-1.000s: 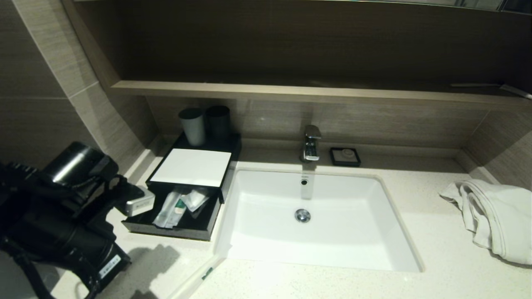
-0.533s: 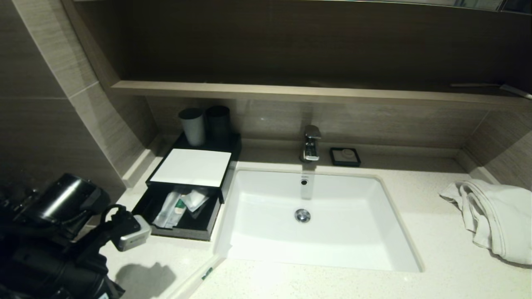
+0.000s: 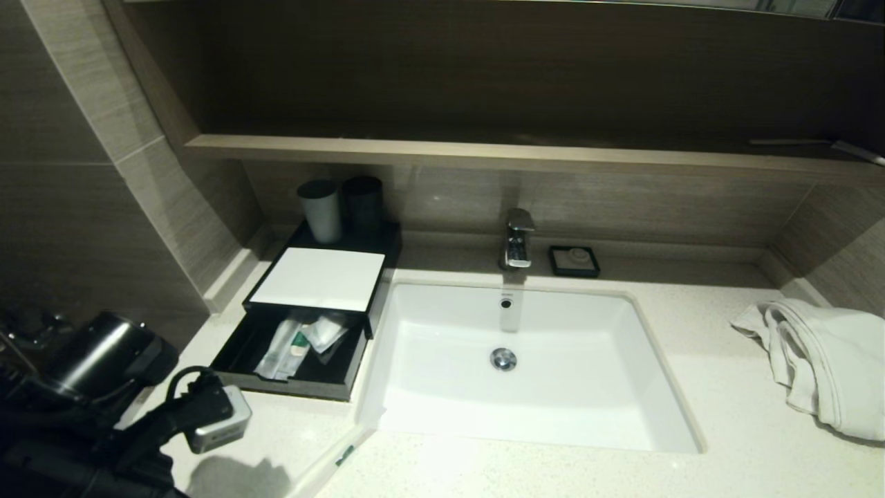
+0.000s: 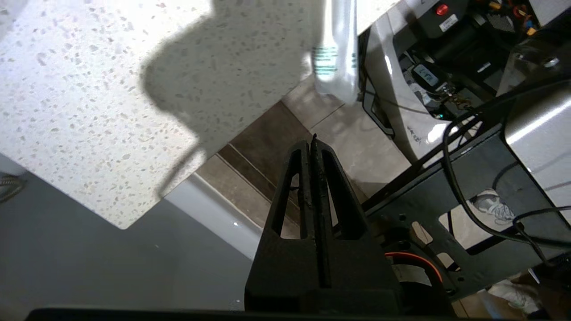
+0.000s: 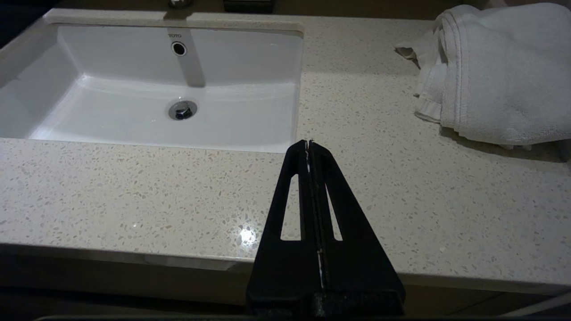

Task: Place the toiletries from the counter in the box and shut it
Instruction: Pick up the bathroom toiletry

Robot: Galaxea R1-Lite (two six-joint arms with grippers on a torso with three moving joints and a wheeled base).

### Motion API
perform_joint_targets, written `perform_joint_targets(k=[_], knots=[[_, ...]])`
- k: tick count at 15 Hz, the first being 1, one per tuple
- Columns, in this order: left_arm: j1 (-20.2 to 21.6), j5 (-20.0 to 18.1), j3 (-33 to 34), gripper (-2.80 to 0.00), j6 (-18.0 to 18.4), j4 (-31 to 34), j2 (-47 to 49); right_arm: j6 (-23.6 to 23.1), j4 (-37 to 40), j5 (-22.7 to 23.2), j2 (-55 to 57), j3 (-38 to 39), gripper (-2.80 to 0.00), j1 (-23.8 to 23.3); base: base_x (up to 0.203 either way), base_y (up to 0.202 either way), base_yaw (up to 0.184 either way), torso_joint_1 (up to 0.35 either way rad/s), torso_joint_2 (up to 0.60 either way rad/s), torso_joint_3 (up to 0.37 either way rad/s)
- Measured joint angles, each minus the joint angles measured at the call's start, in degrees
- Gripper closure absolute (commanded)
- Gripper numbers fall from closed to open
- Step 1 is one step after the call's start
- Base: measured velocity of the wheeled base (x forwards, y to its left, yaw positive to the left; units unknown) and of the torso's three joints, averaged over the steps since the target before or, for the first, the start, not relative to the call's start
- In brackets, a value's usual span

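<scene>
The black box [image 3: 318, 278] with its white top stands at the back left of the counter [image 3: 553, 470]. Its front drawer [image 3: 290, 387] is pulled out. In it lie long thin sachets [image 3: 285, 349] and a small clear packet [image 3: 323, 330]. One more sachet with green marks [image 3: 330, 462] [image 4: 335, 53] lies at the counter's front edge, one end sticking out past it. My left arm [image 3: 104, 387] hangs low at the front left. Its gripper [image 4: 311, 141] is shut and empty, past the counter's edge over the floor. My right gripper [image 5: 308, 142] is shut over the counter near the basin's front right corner.
A white basin [image 3: 525, 415] with a tap [image 3: 517, 238] fills the middle. A grey cup [image 3: 321, 209] and a dark cup [image 3: 363, 202] stand on the back of the box. A black soap dish [image 3: 574, 261] sits by the tap, and a white towel [image 3: 823, 360] at the right. A wooden shelf [image 3: 484, 152] overhangs.
My left arm has drawn back from beside the open drawer, down and toward the counter's front left corner. The drawer and its contents have not moved.
</scene>
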Motion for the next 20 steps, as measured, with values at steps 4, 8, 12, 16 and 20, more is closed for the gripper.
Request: perform_joint_targets(k=[4,8,12,16,20], knots=[[-0.74,-1.8,0.9,0.0,1.77,0.0,-0.72,0.0,0.0,0.01,0.0,0.0,0.0,0.0,0.0,0.0,0.0,0.0,0.0,0.0],[-1.29,-1.96,0.8,0.0,2.17,0.0,-0.67,0.01,0.0,0.01,0.0,0.0,0.0,0.0,0.0,0.0,0.0,0.0,0.0,0.0],[-1.49,-1.83,-1.22,0.0,4.61,0.04,0.46,0.0,-0.02,0.0,0.0,0.0,0.0,0.0,0.0,0.0,0.0,0.0,0.0,0.0],[-3.42,-1.38,-6.13,-2.8,5.37,0.88,3.16,0.0,-0.02,-0.02,0.0,0.0,0.0,0.0,0.0,0.0,0.0,0.0,0.0,0.0],[-7.56,-1.2,-10.23,-2.8,5.21,1.0,7.15,-0.01,-0.02,0.0,0.0,0.0,0.0,0.0,0.0,0.0,0.0,0.0,0.0,0.0]])
